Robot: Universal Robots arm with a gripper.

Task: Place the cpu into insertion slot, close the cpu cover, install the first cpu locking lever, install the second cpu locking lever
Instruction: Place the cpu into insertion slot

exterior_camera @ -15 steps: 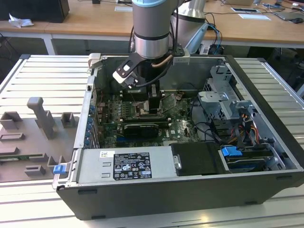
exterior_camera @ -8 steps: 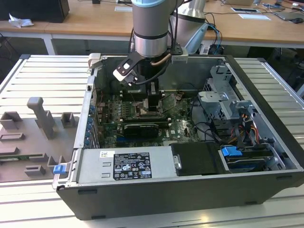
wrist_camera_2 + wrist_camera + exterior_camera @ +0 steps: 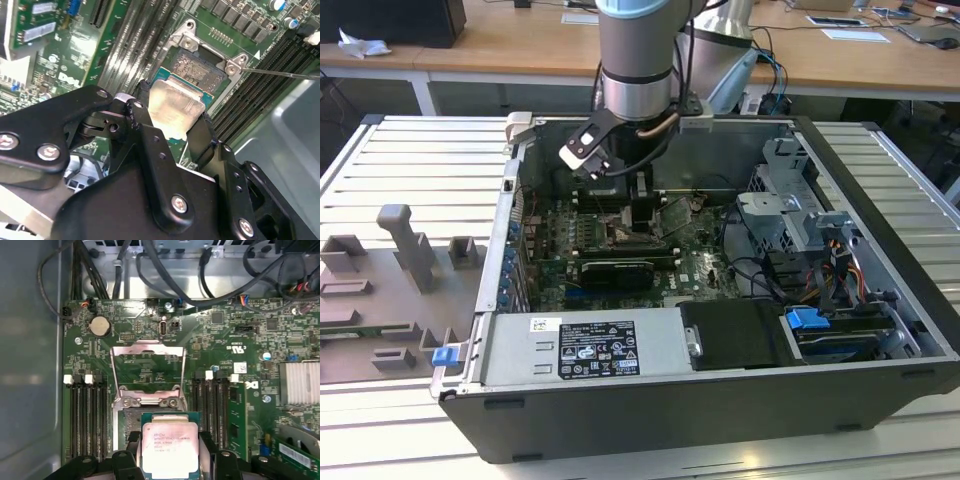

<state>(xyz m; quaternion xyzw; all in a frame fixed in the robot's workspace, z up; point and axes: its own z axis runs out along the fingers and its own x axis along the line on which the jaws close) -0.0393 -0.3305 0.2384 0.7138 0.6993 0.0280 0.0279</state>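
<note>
My gripper is shut on the cpu, a flat square chip with a pale silvery face and a green edge, one black finger on each side. In both wrist views the cpu hangs just over the near part of the insertion slot, whose dark centre and silver rim show beyond it. The cpu cover, a thin silver frame with a window, stands swung open past the slot. In the exterior view the gripper reaches down into the computer case over the green board.
Long black memory slots flank the socket on both sides. A thin metal lever rod juts out beside the socket. The open case holds cables, a drive cage and a power supply. A grey fixture tray lies outside.
</note>
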